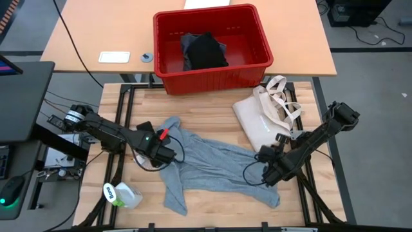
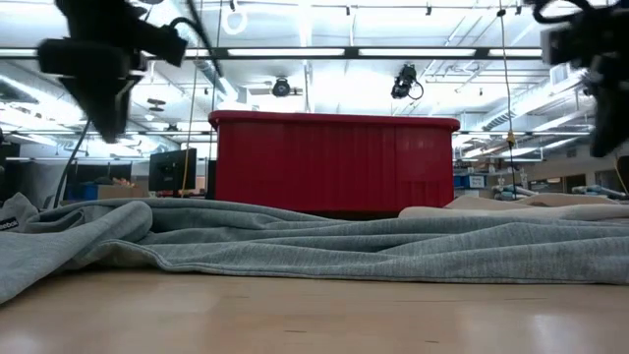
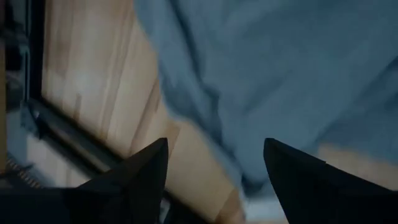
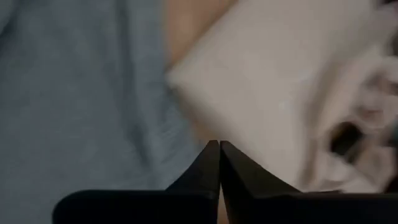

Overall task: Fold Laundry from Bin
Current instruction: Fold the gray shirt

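Pale wooden table (image 1: 212, 206) under spread grey T-shirt (image 1: 206, 164), cream tote bag (image 1: 261, 119), white-and-green bottle (image 1: 121, 194).

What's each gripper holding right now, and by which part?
Nothing. The left gripper hangs with jaws open above the grey T-shirt. The right gripper has its jaws shut with nothing between them, over the shirt's edge beside the tote bag.

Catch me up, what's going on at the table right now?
A grey T-shirt lies rumpled on the table. The left pincer hovers open over its left edge; the right pincer is shut above the right edge, with no cloth visibly pinched. A dark garment waits in the red bin, a cream tote bag beside it.
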{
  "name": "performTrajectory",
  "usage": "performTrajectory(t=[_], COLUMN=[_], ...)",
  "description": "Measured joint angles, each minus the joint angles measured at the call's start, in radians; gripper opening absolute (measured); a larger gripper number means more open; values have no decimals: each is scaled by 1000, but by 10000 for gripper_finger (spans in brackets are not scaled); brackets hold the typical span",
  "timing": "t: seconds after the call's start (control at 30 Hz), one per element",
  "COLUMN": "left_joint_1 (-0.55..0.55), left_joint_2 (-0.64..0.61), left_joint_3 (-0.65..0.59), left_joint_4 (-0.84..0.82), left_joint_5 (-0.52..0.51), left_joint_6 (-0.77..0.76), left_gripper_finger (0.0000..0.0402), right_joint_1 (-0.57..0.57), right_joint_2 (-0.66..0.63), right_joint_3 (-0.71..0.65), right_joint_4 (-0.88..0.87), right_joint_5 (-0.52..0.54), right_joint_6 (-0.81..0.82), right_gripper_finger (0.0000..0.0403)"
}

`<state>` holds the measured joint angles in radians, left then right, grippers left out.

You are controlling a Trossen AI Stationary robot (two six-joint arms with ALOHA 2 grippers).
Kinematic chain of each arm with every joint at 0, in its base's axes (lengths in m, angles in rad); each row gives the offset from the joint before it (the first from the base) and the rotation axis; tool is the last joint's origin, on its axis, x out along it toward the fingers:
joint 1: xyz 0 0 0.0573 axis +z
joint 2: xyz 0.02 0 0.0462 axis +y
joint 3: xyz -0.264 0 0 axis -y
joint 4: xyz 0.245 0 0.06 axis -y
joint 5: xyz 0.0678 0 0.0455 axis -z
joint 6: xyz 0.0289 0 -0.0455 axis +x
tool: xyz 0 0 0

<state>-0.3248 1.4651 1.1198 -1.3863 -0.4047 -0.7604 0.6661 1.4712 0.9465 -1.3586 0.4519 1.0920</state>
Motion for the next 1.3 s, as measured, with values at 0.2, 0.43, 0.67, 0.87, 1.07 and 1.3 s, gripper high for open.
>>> performTrajectory(t=[0.2, 0.43, 0.67, 0.87, 1.07, 1.3], left_joint_1=[83, 344, 564, 621, 593, 516], left_joint_2=[3, 3, 55, 172, 196, 35], left_joint_3=[-53, -143, -212, -213, -205, -120], left_joint_4=[269, 556, 760, 778, 789, 622], left_joint_5=[-95, -93, 74, 105, 103, -169], left_joint_6=[48, 279, 482, 583, 652, 634], left_gripper_finger=[270, 270, 270, 247, 56, 6], right_joint_1=[-40, -42, -38, -38, -38, -30], right_joint_2=[-1, 0, 0, 0, 0, -1], right_joint_3=[2, -49, -75, -76, -76, -77], right_joint_4=[-19, 185, 247, 266, 275, 284], right_joint_5=[97, 101, 119, 149, 154, 106], right_joint_6=[48, -88, -90, -93, -93, -90], right_gripper_finger=[17, 69, 104, 106, 107, 106])
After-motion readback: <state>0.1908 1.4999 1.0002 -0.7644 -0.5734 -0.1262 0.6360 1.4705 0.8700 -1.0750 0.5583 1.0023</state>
